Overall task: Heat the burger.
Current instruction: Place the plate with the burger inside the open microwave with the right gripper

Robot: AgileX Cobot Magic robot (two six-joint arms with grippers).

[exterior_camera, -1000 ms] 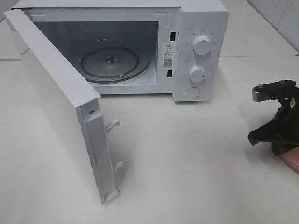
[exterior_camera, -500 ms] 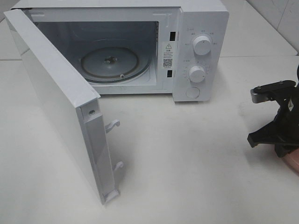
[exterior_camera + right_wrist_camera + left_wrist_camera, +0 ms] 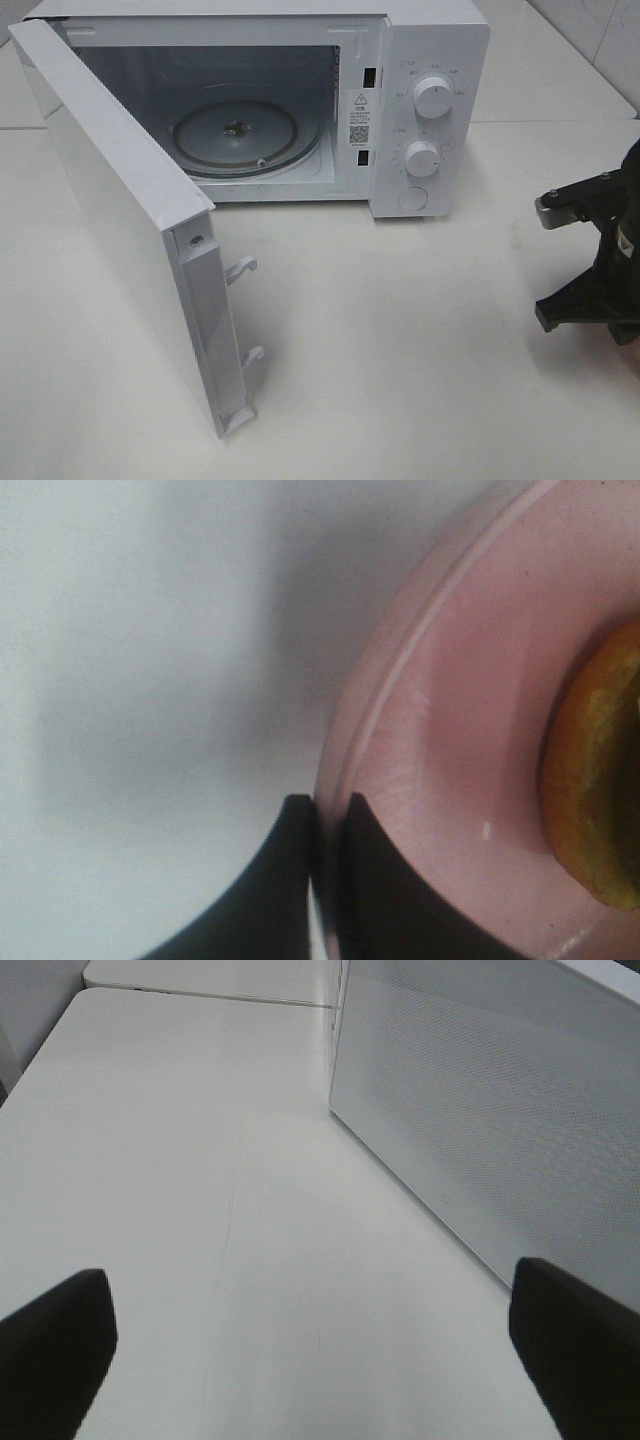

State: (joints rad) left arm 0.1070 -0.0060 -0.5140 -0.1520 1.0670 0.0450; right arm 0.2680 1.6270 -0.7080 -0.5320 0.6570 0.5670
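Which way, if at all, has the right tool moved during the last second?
Yes. Shut on the pink plate, the right tool has shifted down-right in the high view, away from the microwave.

Bright, even light, soft shadows on the white table (image 3: 400, 330); right wrist close-up hazy, fingers (image 3: 280, 900) dark silhouettes.
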